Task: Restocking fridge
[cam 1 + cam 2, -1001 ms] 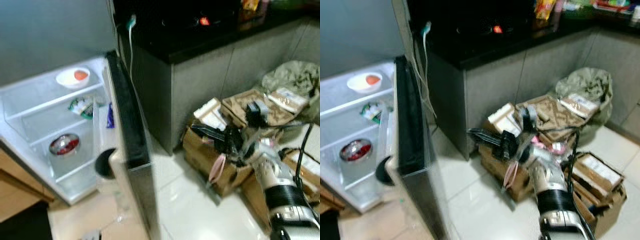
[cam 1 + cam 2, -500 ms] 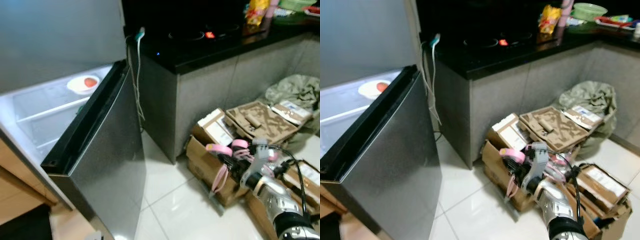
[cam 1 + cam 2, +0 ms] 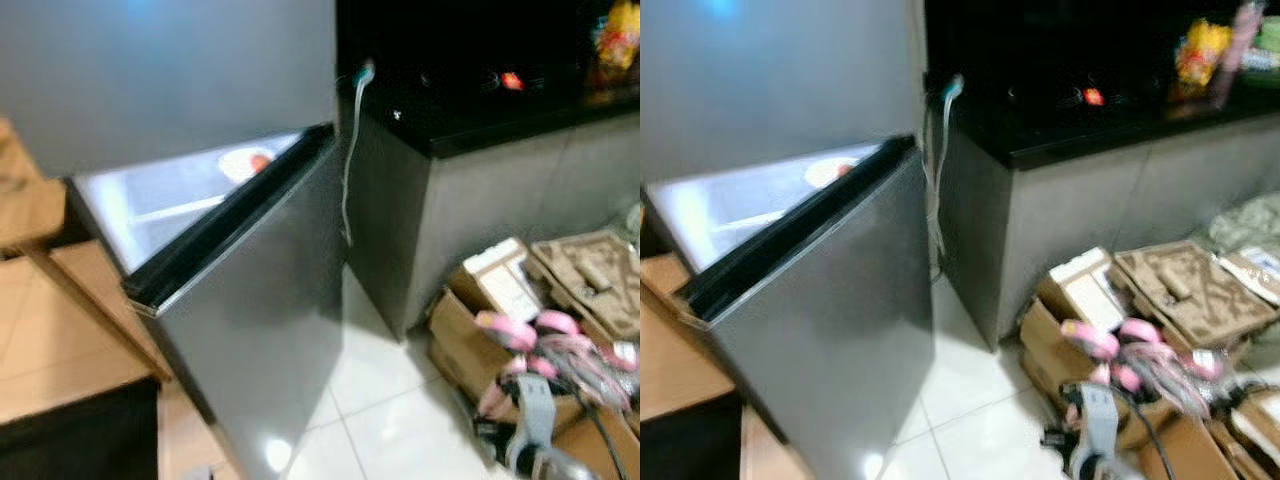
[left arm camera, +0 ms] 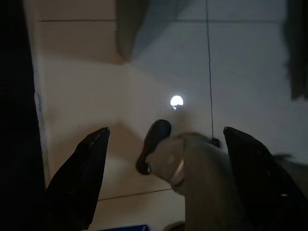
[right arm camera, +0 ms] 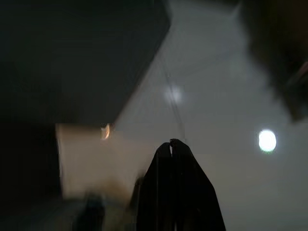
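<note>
Fridge door [image 3: 830,300] partly open, bowl [image 3: 830,170] inside, cardboard boxes [image 3: 1110,300] beside counter [image 3: 1090,190]

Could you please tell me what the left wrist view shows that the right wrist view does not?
Left wrist view: the left gripper with its jaws wide apart, hanging above a dark rounded shape that I cannot identify. Right wrist view: the right gripper with its jaws pressed together, beside a large dark surface. Both: a glossy tiled floor carrying a bright light reflection.
</note>
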{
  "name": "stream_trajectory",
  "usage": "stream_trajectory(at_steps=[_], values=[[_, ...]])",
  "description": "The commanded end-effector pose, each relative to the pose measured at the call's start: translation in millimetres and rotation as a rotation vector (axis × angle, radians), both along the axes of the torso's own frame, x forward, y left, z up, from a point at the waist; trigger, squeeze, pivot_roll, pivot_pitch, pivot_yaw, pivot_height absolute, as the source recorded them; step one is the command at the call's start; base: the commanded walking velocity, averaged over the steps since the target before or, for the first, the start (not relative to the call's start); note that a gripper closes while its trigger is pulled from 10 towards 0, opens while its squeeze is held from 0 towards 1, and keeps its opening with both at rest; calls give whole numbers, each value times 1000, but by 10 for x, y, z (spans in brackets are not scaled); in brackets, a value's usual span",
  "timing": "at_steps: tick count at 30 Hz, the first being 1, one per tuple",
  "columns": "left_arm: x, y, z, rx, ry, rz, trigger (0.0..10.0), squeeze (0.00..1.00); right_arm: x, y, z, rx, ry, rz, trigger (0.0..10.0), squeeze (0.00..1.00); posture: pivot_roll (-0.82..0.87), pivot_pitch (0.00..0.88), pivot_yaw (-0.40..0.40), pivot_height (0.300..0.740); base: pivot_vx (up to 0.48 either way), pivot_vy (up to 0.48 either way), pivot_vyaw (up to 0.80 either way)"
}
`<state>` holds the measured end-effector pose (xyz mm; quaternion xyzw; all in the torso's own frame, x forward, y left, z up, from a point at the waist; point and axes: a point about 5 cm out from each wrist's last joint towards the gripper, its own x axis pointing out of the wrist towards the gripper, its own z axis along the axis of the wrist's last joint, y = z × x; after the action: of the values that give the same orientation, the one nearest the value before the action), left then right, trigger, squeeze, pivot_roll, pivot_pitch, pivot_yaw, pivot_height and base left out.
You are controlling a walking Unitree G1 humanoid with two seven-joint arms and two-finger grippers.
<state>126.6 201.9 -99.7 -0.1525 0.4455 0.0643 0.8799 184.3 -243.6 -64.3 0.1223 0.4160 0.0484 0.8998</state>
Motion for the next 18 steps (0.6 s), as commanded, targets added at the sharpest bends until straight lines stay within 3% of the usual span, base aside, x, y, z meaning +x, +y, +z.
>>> stream_trajectory(at_steps=[1,2,3,5,7,18], values=[[-94,20,-32,1,37,15,10000,0,-147,-49,-73,-26,71,-32,10000,0,-81,0,9,740,0,0,775],[-83,15,-30,-1,35,15,10000,0,-283,-64,-135,-41,121,-43,10000,0,-83,0,10,740,0,0,775],[-83,15,-30,-1,35,15,10000,0,-283,-64,-135,-41,121,-43,10000,0,-83,0,10,740,0,0,775],[-67,2,-27,-5,33,14,10000,0,-476,-54,-219,-55,188,-41,10000,0,-86,0,13,740,0,0,775],[-57,-8,-27,-7,33,12,10000,0,-536,-39,-246,-55,204,-45,10000,0,-86,0,13,740,0,0,778],[-65,-22,-33,-5,40,9,10000,0,-454,-26,-223,-60,176,-63,10000,0,-93,0,10,740,0,0,775]])
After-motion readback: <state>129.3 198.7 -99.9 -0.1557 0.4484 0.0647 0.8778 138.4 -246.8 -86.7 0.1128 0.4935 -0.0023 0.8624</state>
